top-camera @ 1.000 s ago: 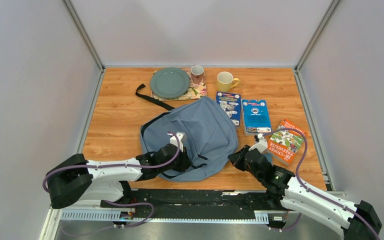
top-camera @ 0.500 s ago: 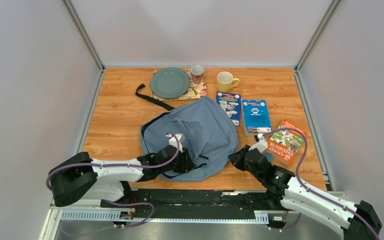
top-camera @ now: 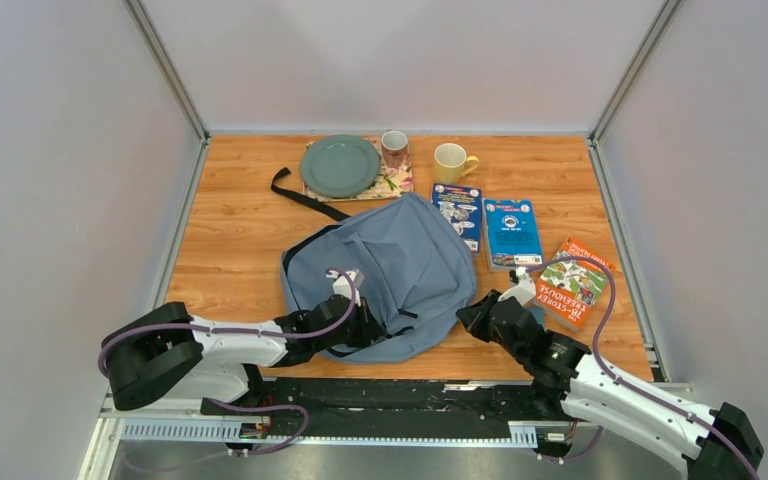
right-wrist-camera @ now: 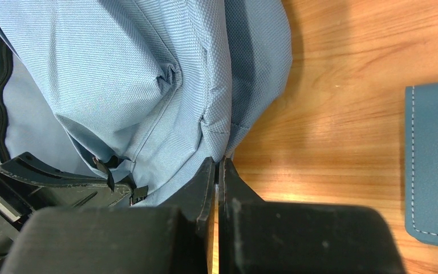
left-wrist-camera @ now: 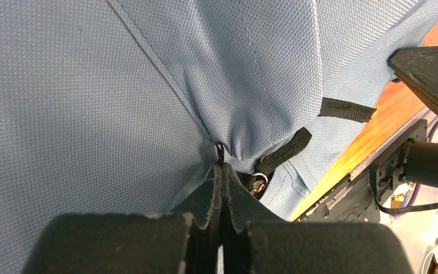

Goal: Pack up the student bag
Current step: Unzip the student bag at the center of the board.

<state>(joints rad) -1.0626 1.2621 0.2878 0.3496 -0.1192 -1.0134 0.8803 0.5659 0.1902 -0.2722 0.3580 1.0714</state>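
The student bag (top-camera: 400, 260), soft grey-blue fabric, lies flat mid-table. My left gripper (top-camera: 370, 325) sits at its near edge. In the left wrist view the jaws are pressed together (left-wrist-camera: 220, 165), and a thin black tab of the bag (left-wrist-camera: 219, 151) pokes out at their tips. A black webbing strap with a metal ring (left-wrist-camera: 285, 151) lies just beyond. My right gripper (top-camera: 467, 318) is at the bag's near right corner, shut (right-wrist-camera: 217, 162) on a pinch of the bag's fabric edge (right-wrist-camera: 219, 134) just above the wood.
At the back stand a green plate (top-camera: 340, 165) on a floral mat, a patterned mug (top-camera: 394, 148) and a yellow mug (top-camera: 451, 160). Two blue books (top-camera: 458, 212) (top-camera: 512, 232) and an orange book (top-camera: 572, 282) lie right of the bag. A black strap (top-camera: 300, 195) trails back left.
My left gripper has turned slightly and closed, staying at the same place on the bag. The right arm and the bag's outline look the same.
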